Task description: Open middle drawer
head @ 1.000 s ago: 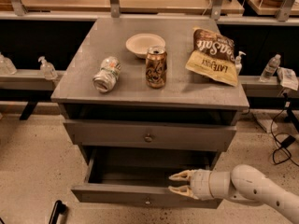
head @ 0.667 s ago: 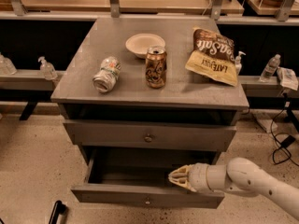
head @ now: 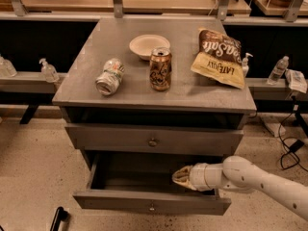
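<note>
The middle drawer [head: 115,201] is the grey drawer pulled out below the shut top drawer [head: 120,139]. Its flat front carries a small round knob [head: 152,207], and its dark inside shows. My gripper [head: 179,176] reaches in from the right on the white arm [head: 255,179]. It sits over the open drawer's inside, right of centre, just behind the front panel. Its fingers are drawn together to a point and hold nothing.
On the cabinet top [head: 86,88] lie a tipped can [head: 109,76], an upright can [head: 160,69], a white bowl [head: 148,45] and a chip bag [head: 218,57]. Bottles stand on low shelves at both sides. Cables lie on the floor at right.
The gripper's fingers have drawn together and the gripper has shifted slightly downward inside the open drawer. The drawer has not visibly moved.
</note>
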Tool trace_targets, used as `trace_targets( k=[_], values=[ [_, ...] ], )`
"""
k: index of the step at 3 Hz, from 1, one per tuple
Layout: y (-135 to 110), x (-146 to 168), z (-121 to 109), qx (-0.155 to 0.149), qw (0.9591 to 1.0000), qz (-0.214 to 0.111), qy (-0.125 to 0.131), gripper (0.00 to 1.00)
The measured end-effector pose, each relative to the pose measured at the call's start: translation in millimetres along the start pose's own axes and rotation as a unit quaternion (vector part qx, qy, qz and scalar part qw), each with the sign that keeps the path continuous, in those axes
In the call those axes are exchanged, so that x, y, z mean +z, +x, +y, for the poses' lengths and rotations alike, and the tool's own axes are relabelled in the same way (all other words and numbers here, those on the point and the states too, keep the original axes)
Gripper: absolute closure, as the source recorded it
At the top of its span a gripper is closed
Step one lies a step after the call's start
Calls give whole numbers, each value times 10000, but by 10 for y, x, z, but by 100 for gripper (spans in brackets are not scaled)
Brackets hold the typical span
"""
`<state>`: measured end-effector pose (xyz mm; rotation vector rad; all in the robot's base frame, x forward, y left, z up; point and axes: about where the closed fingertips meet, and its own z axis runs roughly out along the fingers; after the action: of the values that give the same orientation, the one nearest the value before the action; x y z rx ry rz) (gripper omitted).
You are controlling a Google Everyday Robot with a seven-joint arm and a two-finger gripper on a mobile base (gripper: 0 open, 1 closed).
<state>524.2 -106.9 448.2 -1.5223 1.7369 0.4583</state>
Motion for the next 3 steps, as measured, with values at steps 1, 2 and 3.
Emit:
trace_targets(
  k=[1,2,3],
  values=[
    [236,164,31,159,9994,313,-79,100],
    [417,283,120,191,9982,512,-237,100],
    [503,314,251,131,9974,570,-421,100]
  ],
)
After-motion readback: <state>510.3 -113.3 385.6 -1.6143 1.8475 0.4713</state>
